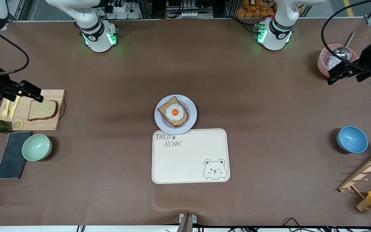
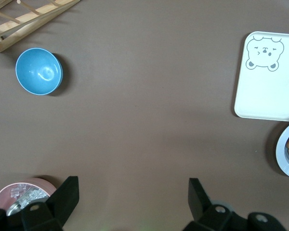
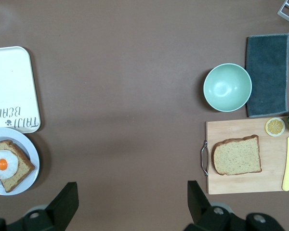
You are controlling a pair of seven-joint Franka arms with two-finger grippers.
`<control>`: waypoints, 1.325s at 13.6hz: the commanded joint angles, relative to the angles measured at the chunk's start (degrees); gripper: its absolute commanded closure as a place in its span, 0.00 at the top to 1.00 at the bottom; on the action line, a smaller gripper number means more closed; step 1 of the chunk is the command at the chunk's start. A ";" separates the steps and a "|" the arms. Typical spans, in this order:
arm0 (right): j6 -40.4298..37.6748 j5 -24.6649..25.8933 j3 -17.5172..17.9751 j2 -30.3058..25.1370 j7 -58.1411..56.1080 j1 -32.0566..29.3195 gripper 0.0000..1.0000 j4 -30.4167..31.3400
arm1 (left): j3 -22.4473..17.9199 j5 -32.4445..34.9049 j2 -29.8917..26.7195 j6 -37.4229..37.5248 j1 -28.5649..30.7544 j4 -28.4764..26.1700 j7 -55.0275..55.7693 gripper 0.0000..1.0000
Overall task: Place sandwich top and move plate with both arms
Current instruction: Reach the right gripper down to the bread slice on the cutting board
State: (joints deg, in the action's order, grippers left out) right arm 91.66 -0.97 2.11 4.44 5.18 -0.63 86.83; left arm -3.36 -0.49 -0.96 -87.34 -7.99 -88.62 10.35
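The sandwich top (image 1: 42, 110) lies flat on the board (image 1: 48, 124) at about four o'clock from the empty, wide-open right gripper (image 1: 29, 90), far from the wide-open left gripper (image 1: 335, 74) and the central plate (image 1: 192, 111).

"TAIJI BEAR" lettering on the cream tray (image 1: 188, 161) beside a bear drawing (image 1: 214, 169)
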 commanded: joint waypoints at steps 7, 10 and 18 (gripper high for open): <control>-0.51 0.36 0.26 0.21 0.45 -2.26 1.00 0.00 | 0.02 0.93 0.17 0.94 0.08 0.73 -0.94 1.00; -0.25 0.27 0.26 0.21 0.27 -2.62 1.00 1.06 | 0.02 1.01 0.17 0.94 0.08 0.73 -0.86 1.00; 4.14 -0.44 0.35 1.44 -0.08 -7.89 1.00 9.67 | 0.02 1.01 0.61 0.50 -0.01 0.73 -0.94 1.00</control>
State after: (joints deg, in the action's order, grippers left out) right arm 94.29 -1.05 1.67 6.80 5.14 -6.58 93.82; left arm -3.37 -0.48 -0.48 -87.34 -7.98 -88.64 10.34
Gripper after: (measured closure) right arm 0.000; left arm 0.000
